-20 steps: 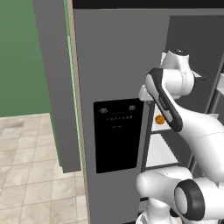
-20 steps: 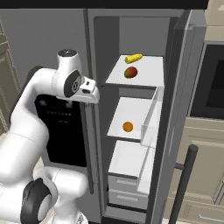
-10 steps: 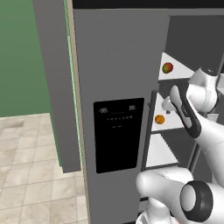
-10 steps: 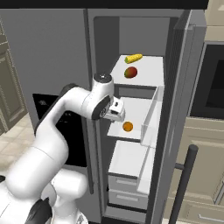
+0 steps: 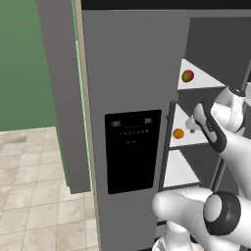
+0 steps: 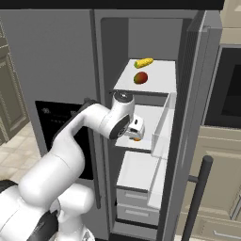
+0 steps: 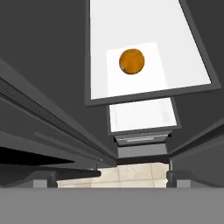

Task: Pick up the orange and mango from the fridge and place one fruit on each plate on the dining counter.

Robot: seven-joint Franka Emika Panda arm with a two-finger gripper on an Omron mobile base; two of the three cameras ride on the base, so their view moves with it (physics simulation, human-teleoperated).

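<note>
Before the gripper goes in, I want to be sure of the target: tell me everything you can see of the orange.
The orange is a small, round, plain bright-orange fruit with a slightly mottled, darker patch on its skin. It sits alone on a white middle shelf inside the open fridge, one shelf below the mango. Nothing but the shelf touches it. The gripper is still short of it, out in front, not in contact. In the left base view it shows at the shelf's near edge.

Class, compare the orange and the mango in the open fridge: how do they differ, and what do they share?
The orange is plain bright orange; the mango blends red with green. The orange lies on the middle shelf, the mango one shelf higher, beside a yellow corn cob. Both rest ungripped on white shelves.
</note>
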